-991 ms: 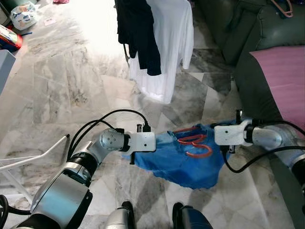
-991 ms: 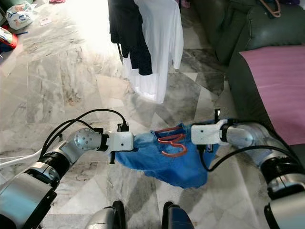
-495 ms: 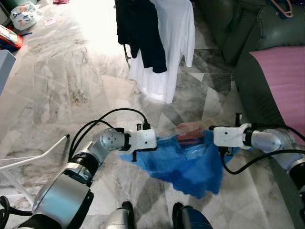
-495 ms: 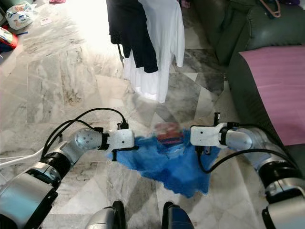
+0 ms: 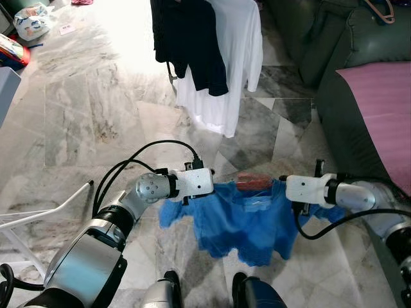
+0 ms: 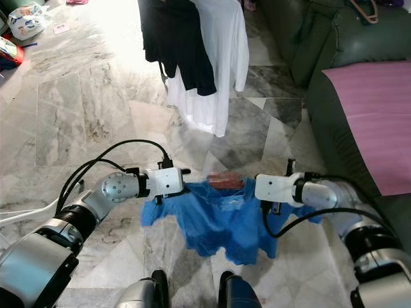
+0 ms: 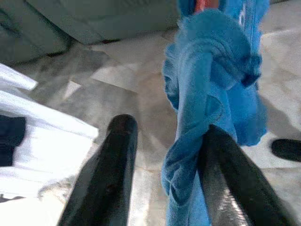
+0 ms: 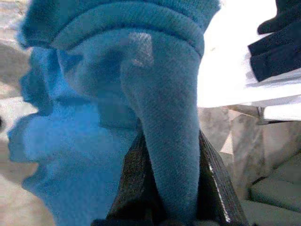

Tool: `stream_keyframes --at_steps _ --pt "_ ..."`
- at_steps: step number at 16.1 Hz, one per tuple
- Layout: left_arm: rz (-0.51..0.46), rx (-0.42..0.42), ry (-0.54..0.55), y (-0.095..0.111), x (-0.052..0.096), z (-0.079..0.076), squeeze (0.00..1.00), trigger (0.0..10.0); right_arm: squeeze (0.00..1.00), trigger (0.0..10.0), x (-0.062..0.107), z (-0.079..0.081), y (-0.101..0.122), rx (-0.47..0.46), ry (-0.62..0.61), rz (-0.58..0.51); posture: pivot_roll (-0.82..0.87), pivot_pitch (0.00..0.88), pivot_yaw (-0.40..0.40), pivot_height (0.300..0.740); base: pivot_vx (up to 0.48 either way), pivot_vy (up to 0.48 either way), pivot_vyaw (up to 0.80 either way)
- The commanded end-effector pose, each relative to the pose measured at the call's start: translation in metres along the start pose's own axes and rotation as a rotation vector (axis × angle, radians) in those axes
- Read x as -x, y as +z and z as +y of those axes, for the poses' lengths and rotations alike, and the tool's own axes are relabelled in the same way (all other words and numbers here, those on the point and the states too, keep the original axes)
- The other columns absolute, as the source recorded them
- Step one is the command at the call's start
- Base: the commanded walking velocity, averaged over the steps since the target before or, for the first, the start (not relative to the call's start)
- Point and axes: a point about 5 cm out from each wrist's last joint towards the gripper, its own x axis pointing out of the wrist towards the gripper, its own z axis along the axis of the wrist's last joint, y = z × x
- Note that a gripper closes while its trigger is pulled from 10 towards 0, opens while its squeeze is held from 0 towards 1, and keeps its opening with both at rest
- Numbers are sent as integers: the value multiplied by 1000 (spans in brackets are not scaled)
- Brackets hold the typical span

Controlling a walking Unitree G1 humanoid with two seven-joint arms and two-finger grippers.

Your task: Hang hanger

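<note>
Held at about the same height now, the blue shirt (image 5: 247,218) hangs spread between left pincer (image 7: 164,183), fingers parted, and right pincer (image 8: 169,207), clamping fabric; red hanger (image 5: 253,180) not yet hung.

- My two head eyes look down and forward, sharing the blue shirt (image 5: 247,218) and marble floor (image 5: 83,122).
- Each wrist camera sits close, looking along its fingers at that shirt.
</note>
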Motion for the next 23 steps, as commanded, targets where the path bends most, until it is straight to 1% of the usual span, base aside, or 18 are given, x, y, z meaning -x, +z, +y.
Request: stream_keyframes --at_steps 1,2,4,5,6,7,8,11,12,15,16,17,18,19,20,21,22,23 --pt "-2 -26 6 -1 3 2 1000 10000 0 0 0 0 3 -11 -21 -22 -68 258 51 740 0 0 0" --pt "3 -38 30 -3 5 2 1000 10000 0 0 -2 3 2 -43 -55 -14 -66 255 51 740 0 0 0" --pt "3 23 97 -7 7 2 1000 10000 0 0 -6 7 0 -104 -101 4 -68 252 49 740 0 0 0" --pt "3 23 97 -7 7 2 1000 10000 0 0 -6 7 0 -104 -101 4 -68 252 49 740 0 0 0" --pt "12 19 101 -13 10 -5 1000 10000 0 0 -8 12 -1 -153 -131 16 -69 244 42 740 0 0 0" --pt "42 -2 47 -23 14 -18 1000 10000 0 0 -9 15 -2 -208 -172 28 -69 240 39 740 0 0 0" --pt "68 -5 4 -29 18 -25 1000 10000 0 0 -10 14 -2 -225 -197 33 -69 236 35 740 0 0 0" --pt "118 11 -19 -42 26 -35 1000 10000 0 0 -15 17 0 -277 -249 43 -71 218 27 740 0 0 0" --pt "137 30 16 -46 29 -36 1000 10000 0 0 -18 21 1 -304 -263 49 -72 210 25 740 0 0 0" --pt "116 192 292 -47 29 -23 1000 10000 0 0 -23 33 0 -376 -312 88 -76 189 22 740 0 0 0" --pt "112 273 388 -48 29 -18 1000 10000 0 0 -26 36 0 -406 -325 93 -76 178 22 740 0 0 0" --pt "134 388 543 -54 33 -14 1000 10000 0 0 -30 41 2 -452 -357 102 -75 170 21 740 0 0 0" --pt "160 508 657 -61 36 -16 1000 10000 0 0 -33 44 4 -497 -387 108 -75 160 17 740 0 0 0" --pt "185 551 712 -65 38 -19 1000 10000 0 0 -35 46 5 -520 -409 114 -72 153 14 740 0 0 0" --pt "203 621 754 -69 39 -24 1000 10000 0 0 -37 47 5 -556 -439 128 -71 149 13 740 0 0 0" --pt "220 734 822 -75 40 -32 1000 10000 0 0 -38 48 1 -651 -511 164 -65 138 7 740 0 0 0" --pt "233 806 875 -78 41 -37 1000 10000 0 0 -39 49 0 -726 -559 176 -64 136 6 740 0 0 0" --pt "232 873 932 -80 42 -41 1000 10000 0 0 -39 51 -1 -841 -639 176 -58 127 0 740 0 0 0"
